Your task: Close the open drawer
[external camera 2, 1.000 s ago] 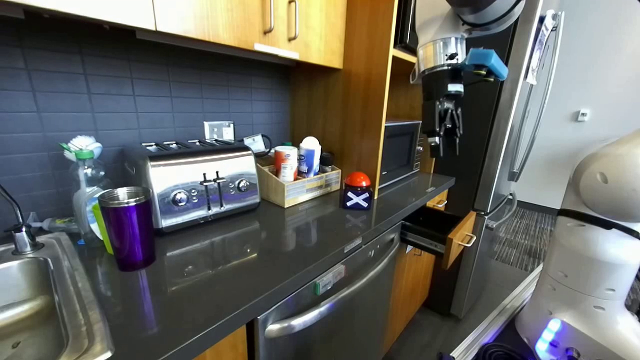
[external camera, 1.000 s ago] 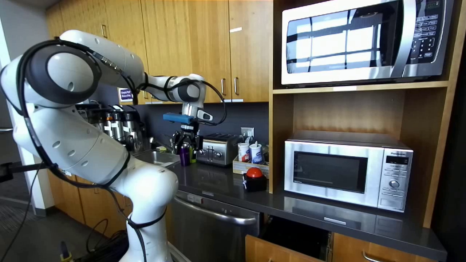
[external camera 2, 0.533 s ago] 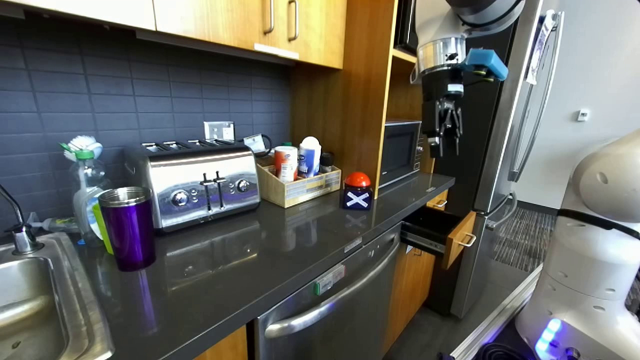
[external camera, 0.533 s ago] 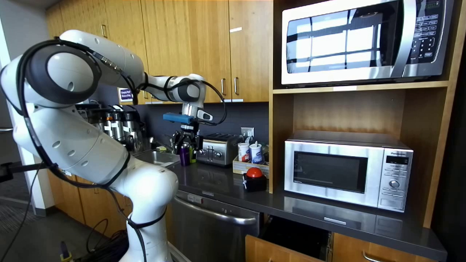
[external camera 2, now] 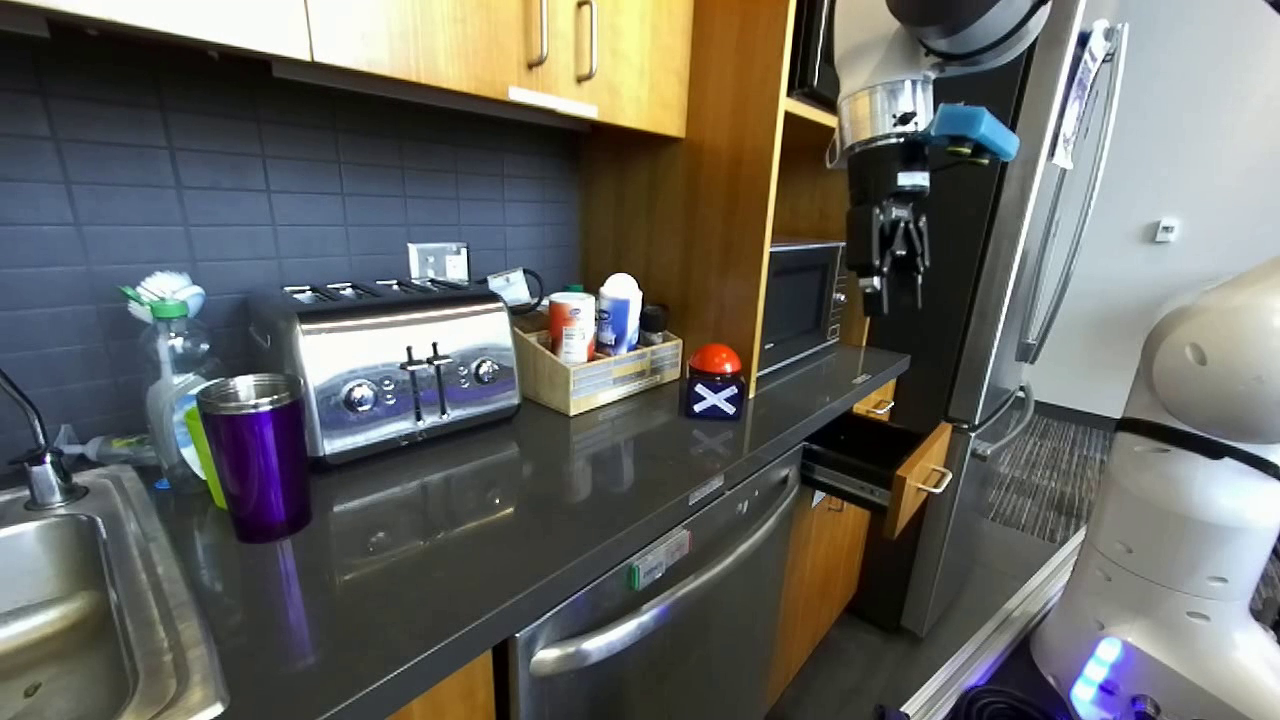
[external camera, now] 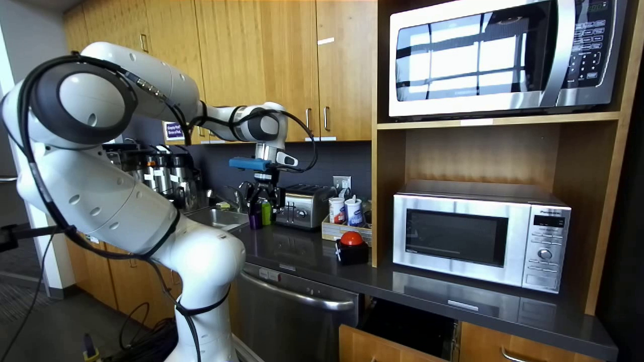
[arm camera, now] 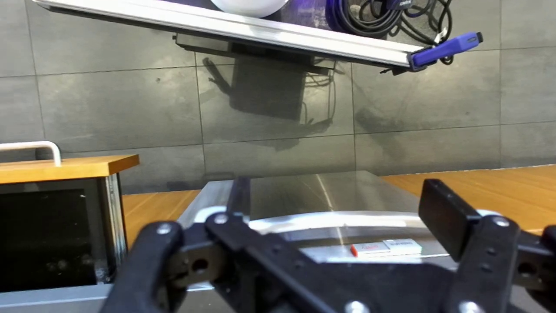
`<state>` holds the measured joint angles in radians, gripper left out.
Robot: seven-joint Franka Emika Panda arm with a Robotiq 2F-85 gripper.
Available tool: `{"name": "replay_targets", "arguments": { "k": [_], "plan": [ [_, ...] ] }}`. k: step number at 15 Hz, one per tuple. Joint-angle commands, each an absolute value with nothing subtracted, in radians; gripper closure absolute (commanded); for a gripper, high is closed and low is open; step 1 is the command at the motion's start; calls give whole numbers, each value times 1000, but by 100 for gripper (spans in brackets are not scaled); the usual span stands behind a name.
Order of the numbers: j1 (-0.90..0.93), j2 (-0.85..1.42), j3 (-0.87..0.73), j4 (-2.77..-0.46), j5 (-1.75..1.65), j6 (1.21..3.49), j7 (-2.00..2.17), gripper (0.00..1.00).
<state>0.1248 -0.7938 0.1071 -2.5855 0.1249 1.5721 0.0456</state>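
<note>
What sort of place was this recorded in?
A kitchen, probably a shared one such as an office break room: there is a sink, a toaster and, more tellingly, both a lower microwave and an upper microwave.

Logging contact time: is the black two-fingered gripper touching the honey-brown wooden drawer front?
No, in an exterior view the gripper hangs higher than the drawer front, with visible space between them.

Exterior views look obliquely along the counter (external camera 2: 560, 520) from opposite ends
All share the drawer (external camera 2: 905, 488); the wrist view faces downward, close past the end effector (arm camera: 343, 208).
</note>
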Motion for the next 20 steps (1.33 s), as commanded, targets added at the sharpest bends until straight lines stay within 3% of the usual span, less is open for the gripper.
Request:
{"name": "replay_targets", "arguments": {
  "k": [1,13,20],
  "plan": [
    [68,-838,93,-2611,43,1573,50,0],
    [-114,-1132,-94,-2728,-121,1533,49,0],
    [-208,-1092,-219,-2616,-153,1537,7,0]
  ]
}}
